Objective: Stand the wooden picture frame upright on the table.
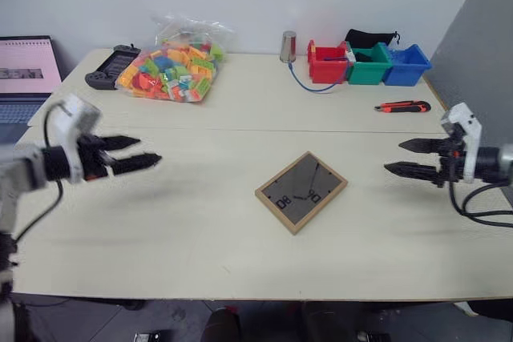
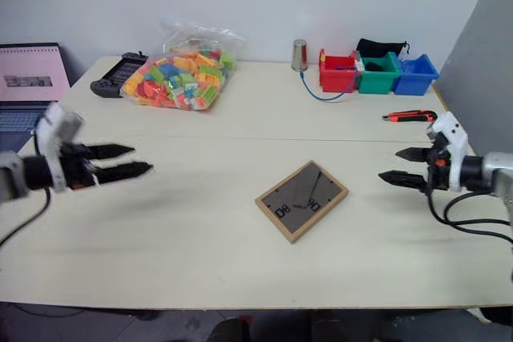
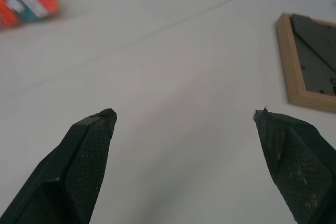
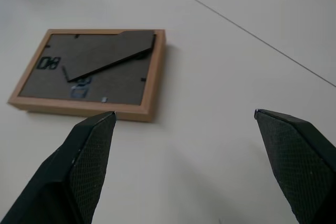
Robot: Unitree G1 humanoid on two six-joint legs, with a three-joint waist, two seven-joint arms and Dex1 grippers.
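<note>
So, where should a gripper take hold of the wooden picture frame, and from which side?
Probably by the light-wood rim. The wooden picture frame lies flat, back panel up, turned diagonally on the table. The open right gripper could come from above and pinch one section of the rim.

Light-wood picture frame (image 1: 301, 191) with matt dark back lies on smooth matt table (image 1: 200, 222).

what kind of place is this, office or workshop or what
Probably a lab or office workbench: a plain table against a bare wall, with a laptop, small sorting bins and a utility knife on it.
</note>
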